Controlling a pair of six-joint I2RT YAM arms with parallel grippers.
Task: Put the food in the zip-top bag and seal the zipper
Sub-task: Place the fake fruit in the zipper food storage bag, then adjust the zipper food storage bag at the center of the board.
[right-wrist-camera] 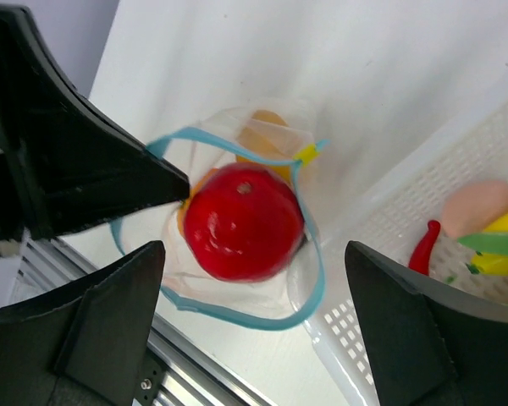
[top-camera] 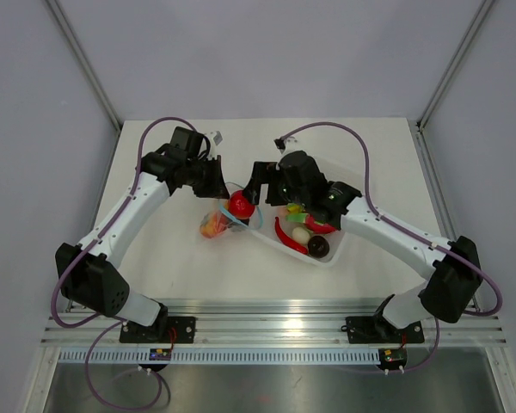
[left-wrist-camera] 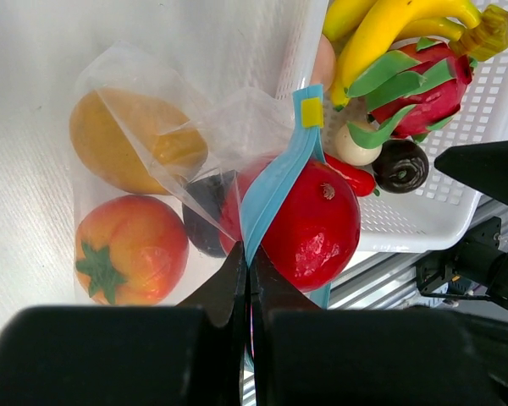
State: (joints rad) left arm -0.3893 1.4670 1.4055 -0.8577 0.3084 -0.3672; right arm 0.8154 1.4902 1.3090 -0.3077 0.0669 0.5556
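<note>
The zip-top bag [top-camera: 215, 224] lies on the table left of the tray, its mouth held open. My left gripper [left-wrist-camera: 251, 262] is shut on the blue zipper [left-wrist-camera: 275, 190] at the mouth's edge. A glossy red fruit [right-wrist-camera: 241, 222] sits in the mouth, ringed by the zipper [right-wrist-camera: 309, 292]. Deeper in the bag are an orange tomato-like fruit [left-wrist-camera: 129, 249], a yellow-orange fruit [left-wrist-camera: 131, 139] and a dark one [left-wrist-camera: 205, 224]. My right gripper [right-wrist-camera: 254, 254] hangs open above the red fruit, its fingers wide on either side and touching nothing.
The white tray [top-camera: 331, 254] right of the bag holds more food: bananas [left-wrist-camera: 389, 25], a pink dragon fruit [left-wrist-camera: 427, 85], a red chili [left-wrist-camera: 356, 178] and a dark brown fruit [left-wrist-camera: 400, 165]. The tray's wall [right-wrist-camera: 423, 194] touches the bag's mouth. The table's metal front rail runs close below.
</note>
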